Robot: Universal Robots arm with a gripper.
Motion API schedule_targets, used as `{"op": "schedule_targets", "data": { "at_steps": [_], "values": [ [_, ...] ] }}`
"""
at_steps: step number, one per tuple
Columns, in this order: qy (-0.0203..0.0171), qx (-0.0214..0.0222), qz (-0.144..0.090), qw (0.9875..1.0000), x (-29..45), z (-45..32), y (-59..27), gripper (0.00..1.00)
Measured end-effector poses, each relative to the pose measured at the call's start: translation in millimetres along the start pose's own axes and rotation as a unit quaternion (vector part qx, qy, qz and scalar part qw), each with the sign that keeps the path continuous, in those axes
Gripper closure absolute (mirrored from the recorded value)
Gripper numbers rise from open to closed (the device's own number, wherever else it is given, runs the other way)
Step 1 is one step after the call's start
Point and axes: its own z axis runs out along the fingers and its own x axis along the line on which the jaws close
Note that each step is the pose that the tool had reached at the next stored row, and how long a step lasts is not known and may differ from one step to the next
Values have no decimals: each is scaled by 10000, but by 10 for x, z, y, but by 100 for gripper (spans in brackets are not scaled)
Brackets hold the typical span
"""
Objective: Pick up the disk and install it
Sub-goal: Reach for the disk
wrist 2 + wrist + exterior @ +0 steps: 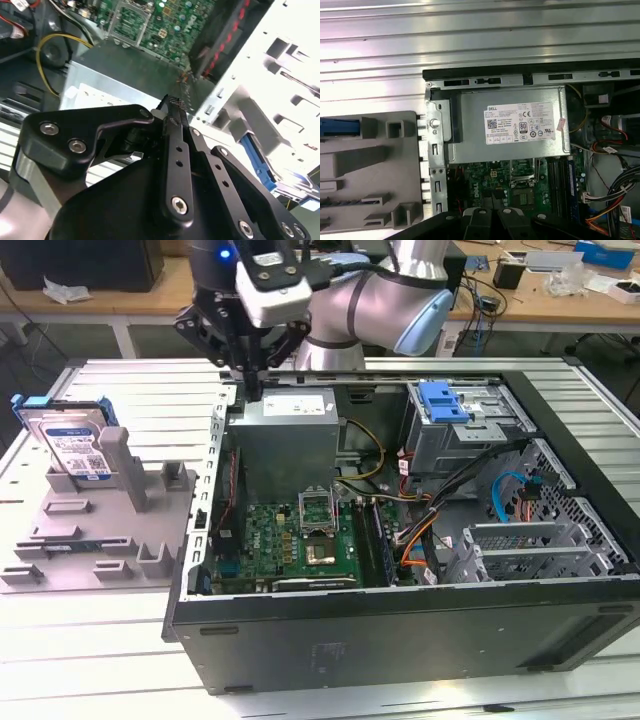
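the gripper (251, 388), fingers pressed together and empty, hung over the power supply (285, 435). the disk (72, 445) stood on edge in the grey fixture (100, 540), well apart from the power supply, toward the exterior view's left.

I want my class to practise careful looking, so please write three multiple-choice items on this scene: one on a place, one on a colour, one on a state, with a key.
1. Where is the disk?
A. In the grey fixture outside the computer case
B. In the drive cage
C. On the motherboard

2. What colour is the disk's carrier bracket?
A. Red
B. Blue
C. Yellow

3. How does the disk sit?
A. Lying flat on the table
B. Standing on edge
C. Hanging from a cable

Key:
1 A, it rests in the fixture at the exterior view's left.
2 B, a blue frame edges it.
3 B, its labelled face stands upright in the fixture.
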Motion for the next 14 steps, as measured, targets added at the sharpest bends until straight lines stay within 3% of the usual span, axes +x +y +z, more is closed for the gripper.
{"op": "schedule_targets", "data": {
  "at_steps": [4,9,14],
  "values": [
    [0,0,3,10000,238,6,-16,89],
    [0,0,3,10000,605,11,-44,89],
    [0,0,3,10000,829,13,-55,89]
  ]
}}
